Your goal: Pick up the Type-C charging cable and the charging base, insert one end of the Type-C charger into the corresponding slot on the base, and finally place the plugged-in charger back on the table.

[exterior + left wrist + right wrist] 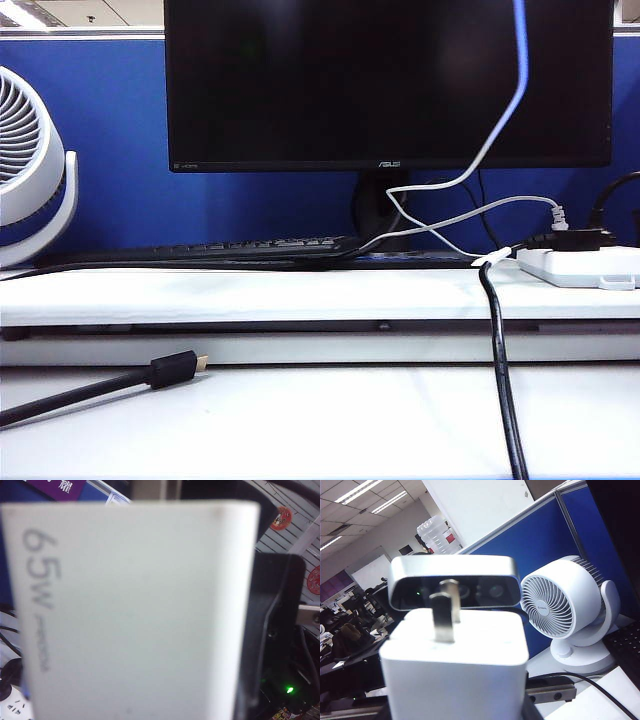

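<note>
right gripper [455,702] clamps the charging base [455,660] aloft for plugging; left gripper's jaws: cannot tell; the type-c charging cable [500,130] climbs toward one o'clock.

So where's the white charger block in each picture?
Exterior view: not in it, and neither gripper shows there either.
Left wrist view: the charger block fills most of the picture, with "65W" printed on its side.
Right wrist view: the charger block sits right by the camera, its two metal prongs showing.
Shared landmark: the white fan, at the exterior view's left edge, stands behind the block in the right wrist view.
</note>
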You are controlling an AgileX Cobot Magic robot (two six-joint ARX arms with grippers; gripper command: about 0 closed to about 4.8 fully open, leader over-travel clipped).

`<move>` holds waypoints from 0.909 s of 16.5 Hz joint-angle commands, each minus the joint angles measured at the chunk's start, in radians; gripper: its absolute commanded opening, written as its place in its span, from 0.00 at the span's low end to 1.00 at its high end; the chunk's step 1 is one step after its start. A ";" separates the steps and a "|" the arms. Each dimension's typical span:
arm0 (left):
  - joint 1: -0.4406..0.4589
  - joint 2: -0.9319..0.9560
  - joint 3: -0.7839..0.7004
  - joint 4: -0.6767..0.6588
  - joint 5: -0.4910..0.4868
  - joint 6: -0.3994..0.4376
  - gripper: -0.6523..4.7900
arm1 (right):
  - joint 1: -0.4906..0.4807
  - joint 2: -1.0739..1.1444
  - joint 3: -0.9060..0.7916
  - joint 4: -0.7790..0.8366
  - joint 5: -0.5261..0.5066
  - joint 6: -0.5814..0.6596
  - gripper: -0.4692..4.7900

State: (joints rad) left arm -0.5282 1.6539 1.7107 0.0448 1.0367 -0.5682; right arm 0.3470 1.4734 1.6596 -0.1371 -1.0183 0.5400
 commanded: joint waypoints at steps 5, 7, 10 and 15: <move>0.005 -0.010 0.020 -0.045 -0.056 0.090 0.17 | -0.063 -0.016 -0.010 -0.067 -0.071 -0.017 0.33; 0.005 -0.010 0.019 -0.056 -0.061 0.105 0.17 | -0.080 -0.022 -0.010 -0.068 -0.053 -0.018 0.33; 0.005 -0.010 0.019 -0.159 -0.129 0.207 0.17 | -0.103 -0.022 -0.010 -0.068 -0.037 -0.017 0.33; 0.005 -0.004 0.019 -0.462 -0.416 0.475 0.17 | -0.110 -0.029 -0.010 -0.064 -0.024 -0.017 0.33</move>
State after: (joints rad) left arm -0.5228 1.6478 1.7248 -0.3447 0.7052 -0.1734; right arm 0.2371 1.4551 1.6436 -0.2253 -1.0428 0.5285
